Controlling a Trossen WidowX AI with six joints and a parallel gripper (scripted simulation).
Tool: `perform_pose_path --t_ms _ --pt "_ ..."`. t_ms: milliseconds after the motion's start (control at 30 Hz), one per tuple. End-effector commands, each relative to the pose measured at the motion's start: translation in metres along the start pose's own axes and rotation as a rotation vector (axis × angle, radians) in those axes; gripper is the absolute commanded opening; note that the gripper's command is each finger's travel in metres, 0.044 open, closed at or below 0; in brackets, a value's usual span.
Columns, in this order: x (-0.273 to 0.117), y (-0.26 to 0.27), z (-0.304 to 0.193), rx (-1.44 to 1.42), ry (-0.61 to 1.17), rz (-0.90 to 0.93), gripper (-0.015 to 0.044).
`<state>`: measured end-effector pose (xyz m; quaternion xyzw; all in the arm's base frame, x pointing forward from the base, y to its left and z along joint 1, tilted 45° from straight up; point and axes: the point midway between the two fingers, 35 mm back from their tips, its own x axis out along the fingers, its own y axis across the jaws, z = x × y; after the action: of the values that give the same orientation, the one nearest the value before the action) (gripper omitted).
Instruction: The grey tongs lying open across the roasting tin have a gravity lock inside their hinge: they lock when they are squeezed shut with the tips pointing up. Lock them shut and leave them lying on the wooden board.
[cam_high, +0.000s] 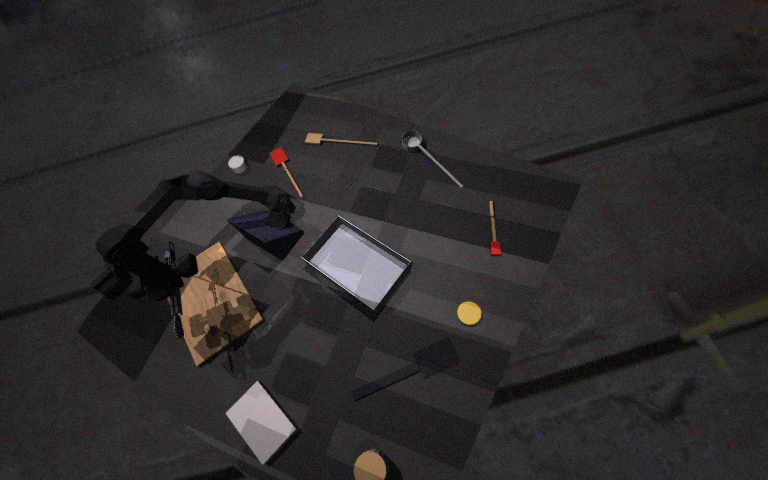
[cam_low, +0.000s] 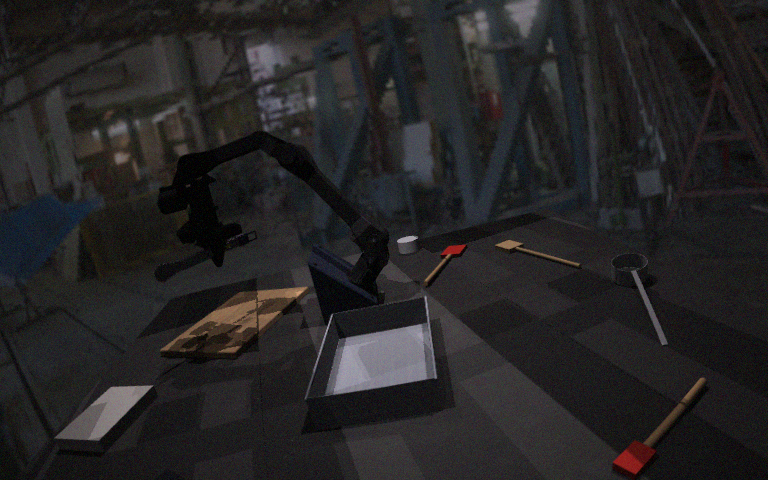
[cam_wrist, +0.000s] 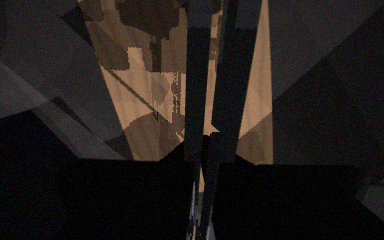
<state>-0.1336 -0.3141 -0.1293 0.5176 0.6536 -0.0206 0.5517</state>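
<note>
The grey tongs are in the air above the wooden board, near its far left side. My gripper is shut on them. In the exterior view they lie across the fingers, near level, with the rounded left end lower than the looped right end. In the wrist view their two dark arms run side by side with a narrow gap. The lock inside the hinge cannot be seen. The roasting tin holds no tongs.
A slanted blue-black block stands by the arm's base, between board and tin. A pale slab lies near the board. A dark spatula, a yellow disc and a saucepan lie farther off.
</note>
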Motion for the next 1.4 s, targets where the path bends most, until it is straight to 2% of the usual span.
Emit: perform_pose_path --t_ms 0,1367 --pt "0.007 -0.001 0.0 0.003 0.004 0.0 -0.015" --pt "0.074 -0.004 0.0 0.004 0.004 -0.001 -0.015"
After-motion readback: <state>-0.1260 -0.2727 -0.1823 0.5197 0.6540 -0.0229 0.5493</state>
